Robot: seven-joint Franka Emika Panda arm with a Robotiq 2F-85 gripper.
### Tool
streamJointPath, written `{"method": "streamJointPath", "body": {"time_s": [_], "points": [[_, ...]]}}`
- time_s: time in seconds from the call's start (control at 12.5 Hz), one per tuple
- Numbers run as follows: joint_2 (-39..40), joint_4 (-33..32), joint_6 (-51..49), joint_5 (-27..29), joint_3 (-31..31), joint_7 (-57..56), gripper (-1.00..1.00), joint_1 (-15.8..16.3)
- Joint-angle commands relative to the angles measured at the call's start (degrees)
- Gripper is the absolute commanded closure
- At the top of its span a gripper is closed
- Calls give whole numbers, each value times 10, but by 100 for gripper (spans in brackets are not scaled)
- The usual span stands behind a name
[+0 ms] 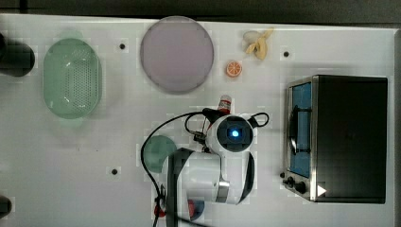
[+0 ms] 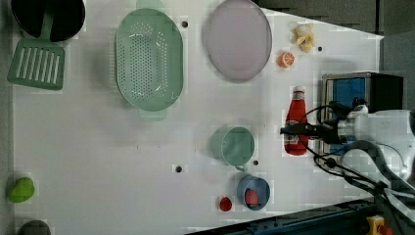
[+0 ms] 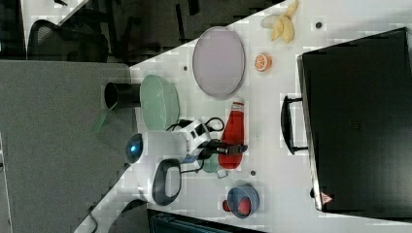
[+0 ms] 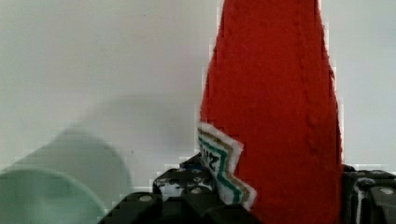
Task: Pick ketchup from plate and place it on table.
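Ketchup in gripper; on white table [image 2: 98, 147], lilac plate [image 2: 238, 39], green basket [image 2: 149, 58]

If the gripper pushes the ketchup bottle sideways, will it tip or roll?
The ketchup looks tall and slim, but is on its side, so a push would probably roll it. Its surface seems knitted or felt, so it is likely soft, light and grippy, unlikely to roll far.

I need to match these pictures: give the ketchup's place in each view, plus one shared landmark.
Top view: ketchup mid-picture, just below the plate, cap showing past the arm.
Left view: ketchup right of centre, in the gripper above the table.
Right view: ketchup at centre.
Wrist view: ketchup large and close.
Landmark: the orange slice by the plate.
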Motion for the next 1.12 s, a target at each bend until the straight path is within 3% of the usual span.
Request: {"method": "streamJointPath", "body": {"time_s": [0.08,0.24,0.48,0.72,1.12], "points": [[39,4,59,3,-1,25,-65,0],[45,5,89,3,2,25,-99,0],[3,17,66,3,5,88,-100,0],[-88,40,-1,3,10,173,-100,1],[-215,134,-230,1,15,352,-100,1]]}}
